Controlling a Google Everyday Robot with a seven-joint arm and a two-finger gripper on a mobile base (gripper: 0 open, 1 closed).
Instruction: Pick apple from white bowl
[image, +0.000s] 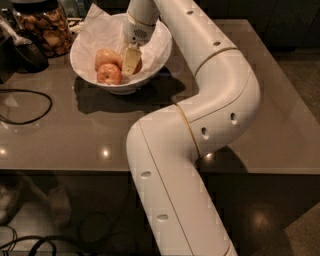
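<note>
The white bowl (161, 49), lined with crumpled white paper, stands toward the table's back, left of centre. Inside it, one reddish-orange apple (110, 75) lies at the front and another apple (106, 57) just behind it. My gripper (131, 60) reaches down into the bowl from above, right beside these two apples. A sliver of a third apple (138, 65) shows just behind it, mostly hidden. The white arm sweeps from the lower middle up over the table to the bowl.
A glass jar of brown snacks (44, 29) stands left of the bowl, with a dark object (22, 54) in front of it. A black cable (30, 107) loops on the table's left side. The grey table's front edge (75, 169) runs across the view.
</note>
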